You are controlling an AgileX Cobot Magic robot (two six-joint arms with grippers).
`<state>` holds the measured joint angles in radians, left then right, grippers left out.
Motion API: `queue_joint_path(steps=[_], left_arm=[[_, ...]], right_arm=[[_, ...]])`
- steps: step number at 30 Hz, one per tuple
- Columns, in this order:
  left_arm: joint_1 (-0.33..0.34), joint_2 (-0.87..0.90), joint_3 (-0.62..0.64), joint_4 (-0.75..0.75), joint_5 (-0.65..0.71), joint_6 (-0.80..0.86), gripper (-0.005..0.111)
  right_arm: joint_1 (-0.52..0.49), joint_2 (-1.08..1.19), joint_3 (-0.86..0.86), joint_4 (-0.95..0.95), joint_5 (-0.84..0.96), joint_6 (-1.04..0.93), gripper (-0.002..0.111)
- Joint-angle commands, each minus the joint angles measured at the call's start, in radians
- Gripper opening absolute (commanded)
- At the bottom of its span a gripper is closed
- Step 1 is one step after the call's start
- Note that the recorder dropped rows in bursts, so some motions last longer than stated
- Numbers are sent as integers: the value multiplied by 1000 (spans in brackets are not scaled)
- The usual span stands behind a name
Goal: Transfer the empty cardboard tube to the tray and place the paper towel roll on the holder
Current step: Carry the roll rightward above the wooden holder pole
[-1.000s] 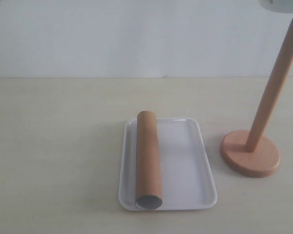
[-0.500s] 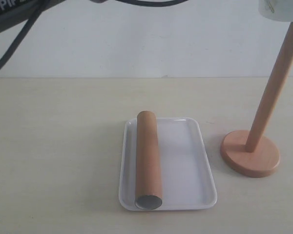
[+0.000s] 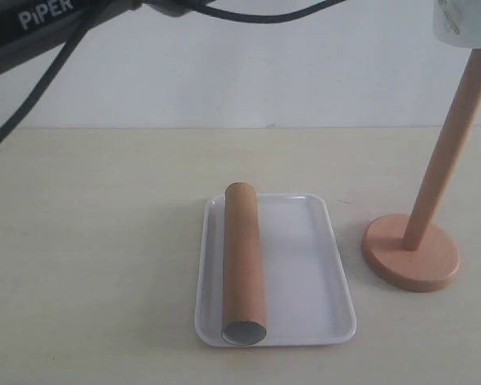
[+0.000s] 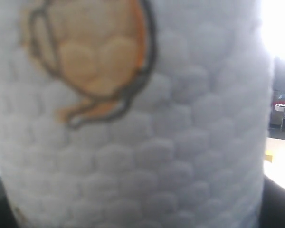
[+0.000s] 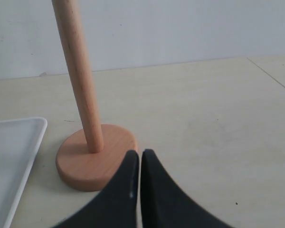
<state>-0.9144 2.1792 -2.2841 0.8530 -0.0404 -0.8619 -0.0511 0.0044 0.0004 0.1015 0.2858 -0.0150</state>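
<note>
The empty cardboard tube (image 3: 244, 261) lies lengthwise along the left side of the white tray (image 3: 309, 265). The wooden holder (image 3: 410, 255) stands to the right of the tray. The paper towel roll (image 3: 465, 20) hangs at the top right with its lower end over the tip of the holder's rod (image 3: 445, 152). My left arm (image 3: 40, 24) reaches across the top of the exterior view. The roll (image 4: 142, 142) fills the left wrist view and hides that gripper's fingers, which hold it. My right gripper (image 5: 140, 154) is shut and empty, held above the table in front of the holder.
A pale wall rises behind the beige table (image 3: 88, 241). A black cable (image 3: 32, 104) hangs down from the left arm at the upper left. The tray's corner (image 5: 12, 156) shows in the right wrist view next to the holder.
The left arm has come into the exterior view along the top. The paper towel roll has come down and now covers the tip of the rod. The right gripper, the tube and the tray are unmoved.
</note>
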Motion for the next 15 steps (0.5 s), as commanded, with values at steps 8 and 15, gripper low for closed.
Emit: queue_joint_path(steps=[8, 15], left_arm=[[-5, 23, -8, -5, 40, -6, 4], [-5, 44, -8, -8, 14, -27, 4]], right_arm=[[4, -4, 0, -4, -11, -3, 1], [4, -4, 0, -4, -11, -3, 1]])
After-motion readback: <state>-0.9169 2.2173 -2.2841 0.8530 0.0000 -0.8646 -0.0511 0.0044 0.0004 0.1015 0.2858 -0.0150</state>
